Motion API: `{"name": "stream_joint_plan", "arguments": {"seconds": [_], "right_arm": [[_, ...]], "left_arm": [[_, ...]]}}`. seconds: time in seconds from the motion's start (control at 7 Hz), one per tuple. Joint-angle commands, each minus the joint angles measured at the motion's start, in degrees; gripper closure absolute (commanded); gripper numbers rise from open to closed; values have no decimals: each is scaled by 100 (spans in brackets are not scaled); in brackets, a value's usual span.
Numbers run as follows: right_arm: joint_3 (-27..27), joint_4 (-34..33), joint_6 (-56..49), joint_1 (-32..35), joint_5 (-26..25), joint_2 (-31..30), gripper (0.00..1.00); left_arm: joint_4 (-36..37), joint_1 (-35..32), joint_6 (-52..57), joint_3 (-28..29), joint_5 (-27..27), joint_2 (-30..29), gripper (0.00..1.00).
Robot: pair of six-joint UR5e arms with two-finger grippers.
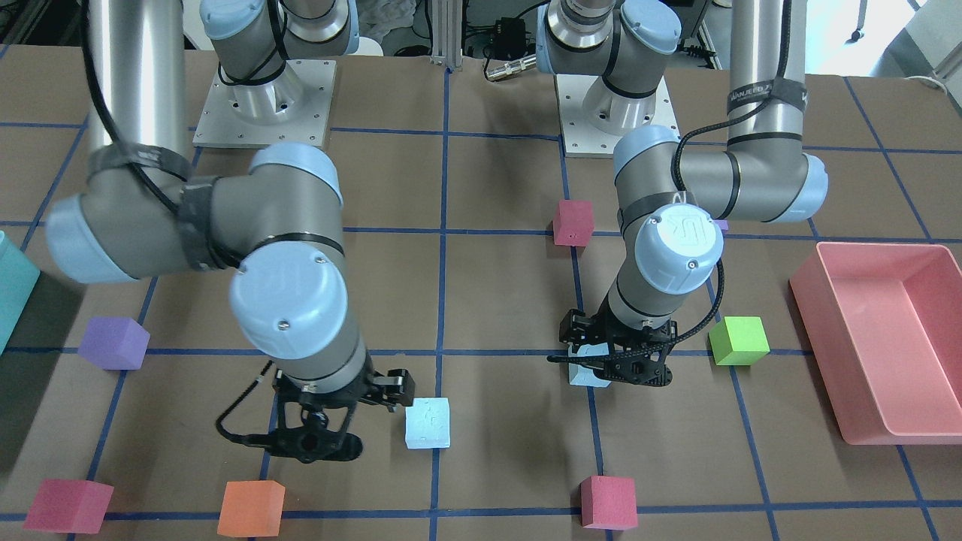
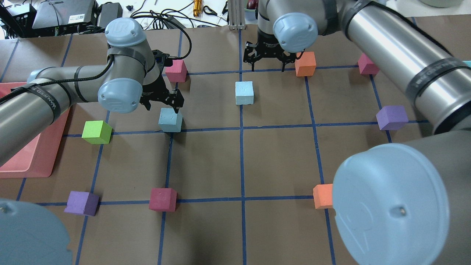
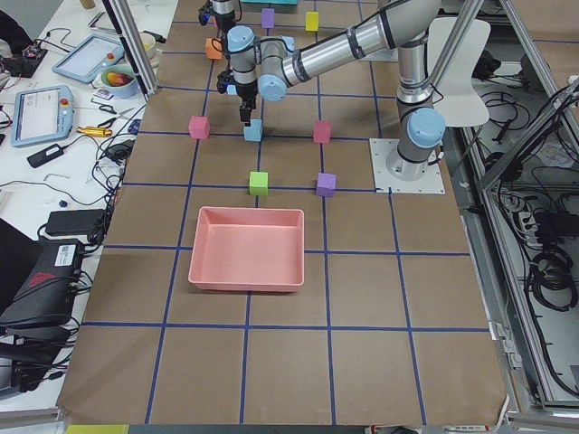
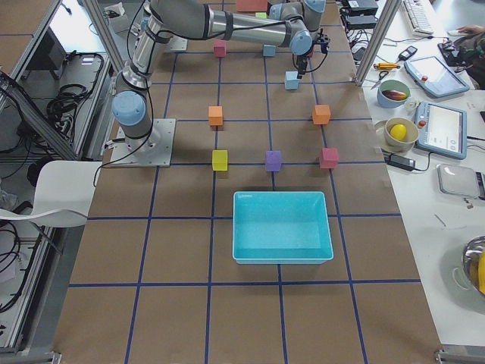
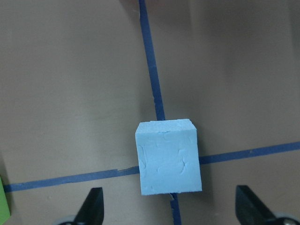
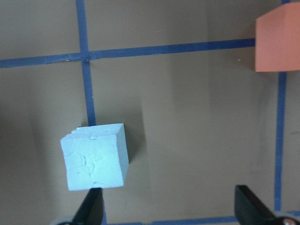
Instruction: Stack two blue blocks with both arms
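Note:
One pale blue block (image 2: pixel 170 120) sits on a tape crossing at the table's left. My left gripper (image 2: pixel 163 106) hangs open just above it. In the left wrist view the block (image 5: pixel 168 157) lies between and ahead of the two spread fingertips (image 5: pixel 93 206), untouched. The other blue block (image 2: pixel 244 92) sits near the centre line. My right gripper (image 2: pixel 268 67) is open and empty, beyond it and a little to the right. In the right wrist view that block (image 6: pixel 95 156) lies by the left fingertip (image 6: pixel 91 206), outside the gap.
An orange cube (image 2: pixel 305 63) sits right beside the right gripper. A red cube (image 2: pixel 176 70) is just beyond the left gripper and a green cube (image 2: pixel 96 132) to its left. A pink bin (image 2: pixel 36 162) is at the left edge. Purple, red and orange cubes are scattered nearer the robot.

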Motion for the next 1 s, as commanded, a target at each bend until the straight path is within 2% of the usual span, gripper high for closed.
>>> {"name": "stream_joint_plan", "arguments": {"seconds": [0.0, 0.29, 0.43, 0.57, 0.71, 0.86], "right_arm": [[379, 630, -591, -426, -47, -828, 0], [1256, 841, -707, -496, -55, -1978, 0], [1687, 886, -752, -576, -64, -2462, 0], [1901, 869, -848, -707, -38, -2685, 0], [1903, 868, -892, -795, -47, -2722, 0], [1894, 947, -919, -883, -134, -2731, 0]], "left_arm": [[289, 4, -81, -6, -166, -449, 0], [483, 4, -107, -23, -122, -670, 0], [431, 4, -107, -23, -148, -706, 38], [456, 4, -133, 3, -183, -715, 56], [413, 4, -168, 29, -175, -671, 63], [404, 4, -308, 116, -175, -619, 64]]}}
